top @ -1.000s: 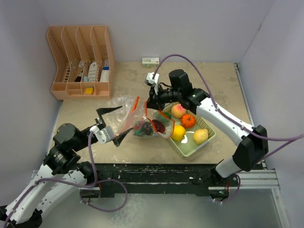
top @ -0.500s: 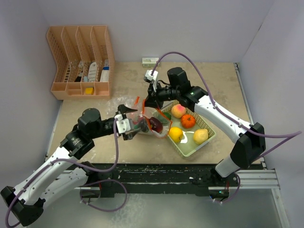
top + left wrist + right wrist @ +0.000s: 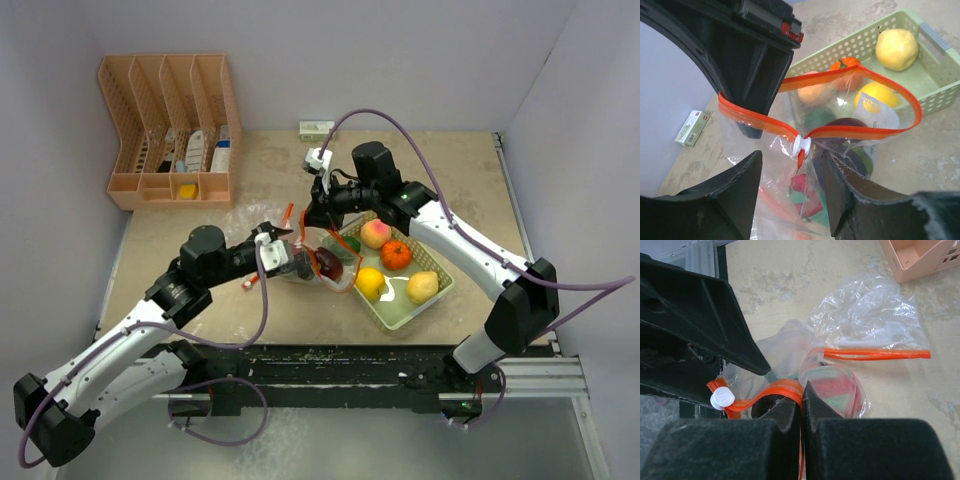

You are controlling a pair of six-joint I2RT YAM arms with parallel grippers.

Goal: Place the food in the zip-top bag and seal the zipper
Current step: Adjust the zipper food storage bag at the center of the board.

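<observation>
— Where is the crinkly transparent bag [image 3: 740,132] sitting?
— On the mottled beige tabletop [image 3: 450,180], within pale lilac walls [image 3: 400,60]. The right gripper [image 3: 802,390] is pinching its orange-red zipper strip [image 3: 860,132]; the left gripper [image 3: 790,160] is hanging spread just beside the white slider tab [image 3: 801,145].

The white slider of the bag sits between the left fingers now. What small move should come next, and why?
Probably close the left fingers onto the white slider. It sits between them, not yet pinched, while the right fingers are shut on the orange zipper strip, holding it. Fruits lie in the green tray, so sealing may be too early.
</observation>
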